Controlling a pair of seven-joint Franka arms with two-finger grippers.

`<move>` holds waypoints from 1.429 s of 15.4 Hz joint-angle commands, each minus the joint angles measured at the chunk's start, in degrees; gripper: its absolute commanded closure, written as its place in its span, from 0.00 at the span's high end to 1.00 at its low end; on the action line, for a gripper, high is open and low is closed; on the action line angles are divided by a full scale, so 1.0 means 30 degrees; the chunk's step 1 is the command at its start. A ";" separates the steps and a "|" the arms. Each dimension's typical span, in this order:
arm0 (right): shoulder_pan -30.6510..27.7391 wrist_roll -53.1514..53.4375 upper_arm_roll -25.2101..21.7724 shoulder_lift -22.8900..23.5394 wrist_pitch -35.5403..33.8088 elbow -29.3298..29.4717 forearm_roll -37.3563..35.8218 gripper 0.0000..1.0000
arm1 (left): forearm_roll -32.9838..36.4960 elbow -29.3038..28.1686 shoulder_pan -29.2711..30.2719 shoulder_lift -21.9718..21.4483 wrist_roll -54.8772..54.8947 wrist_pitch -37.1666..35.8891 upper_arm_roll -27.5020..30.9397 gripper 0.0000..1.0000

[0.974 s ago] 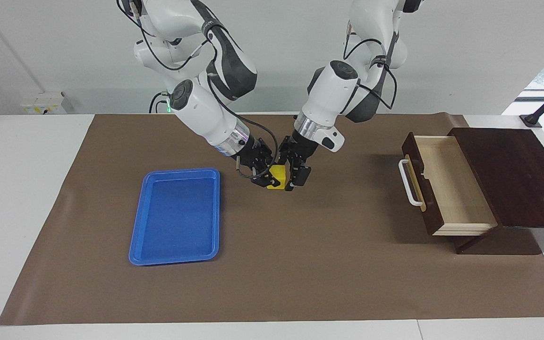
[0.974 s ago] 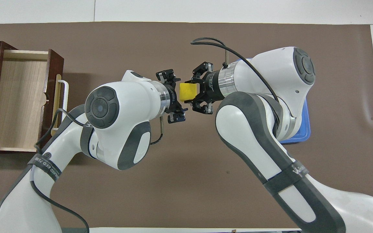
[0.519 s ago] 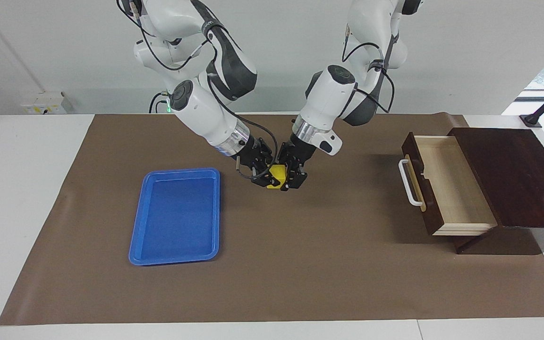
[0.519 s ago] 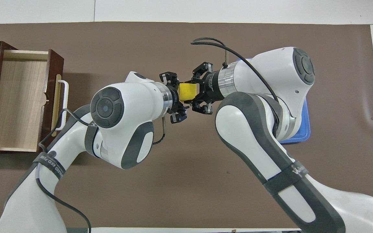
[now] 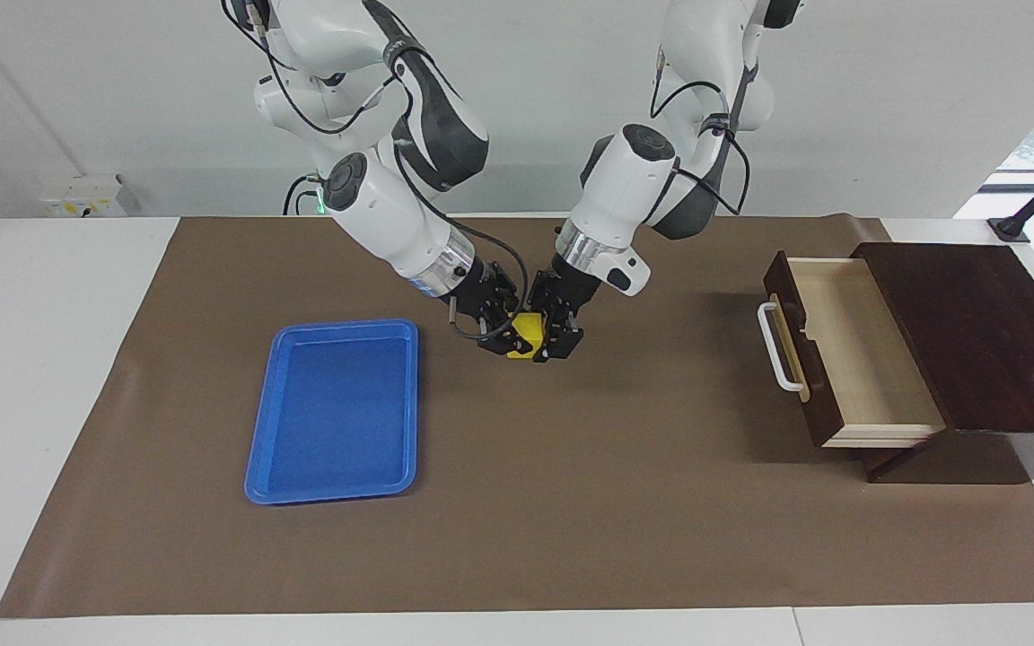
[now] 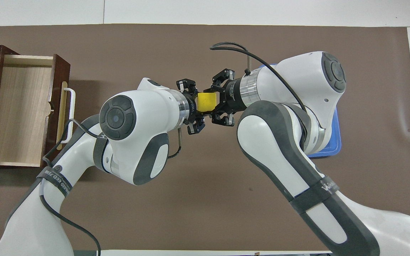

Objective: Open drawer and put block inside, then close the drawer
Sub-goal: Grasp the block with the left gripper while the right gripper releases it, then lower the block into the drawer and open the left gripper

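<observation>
The small yellow block [image 5: 528, 330] hangs in the air over the middle of the brown mat, between my two grippers; it also shows in the overhead view [image 6: 206, 101]. My right gripper [image 5: 508, 336] is opening to let go of the block on the blue tray's side. My left gripper [image 5: 555, 339] is shut on the block from the drawer's side. The dark brown drawer [image 5: 849, 350] stands pulled open at the left arm's end of the table, its pale interior empty and its white handle [image 5: 777, 348] facing the mat's middle.
The drawer's dark wooden cabinet [image 5: 975, 332] sits at the left arm's end. A flat blue tray [image 5: 337, 408] lies empty on the mat toward the right arm's end; in the overhead view my right arm covers most of it.
My left gripper has closed on the block. The right gripper and the block have stayed put.
</observation>
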 commanded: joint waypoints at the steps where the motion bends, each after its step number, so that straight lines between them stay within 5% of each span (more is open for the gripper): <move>1: -0.0216 0.0348 0.0106 0.0124 -0.0354 0.0301 0.0513 1.00 | -0.0393 0.0435 -0.0219 0.0174 0.0195 -0.0698 0.0232 0.00; 6: -0.0451 0.0319 -0.0010 0.0124 -0.0879 0.0446 0.0484 1.00 | -0.0217 0.3182 0.2734 -0.0207 0.3296 -0.8744 0.0524 0.00; 11: -0.2791 -0.0729 -0.0098 0.0066 -0.2779 0.0944 0.0133 1.00 | -0.0101 0.3336 0.8881 -0.2665 0.8884 -1.2736 0.0700 0.00; 16: -0.5339 -0.3717 -0.0128 -0.0431 -0.6147 0.1412 -0.0977 1.00 | 0.0837 0.2782 1.3282 -0.3049 1.3075 -1.2305 0.0672 0.00; 22: -0.8005 -0.9191 -0.0128 -0.0696 -1.1360 0.3022 -0.3320 1.00 | 0.1949 -0.0499 1.3991 -0.3518 1.4433 -0.9550 0.0671 0.00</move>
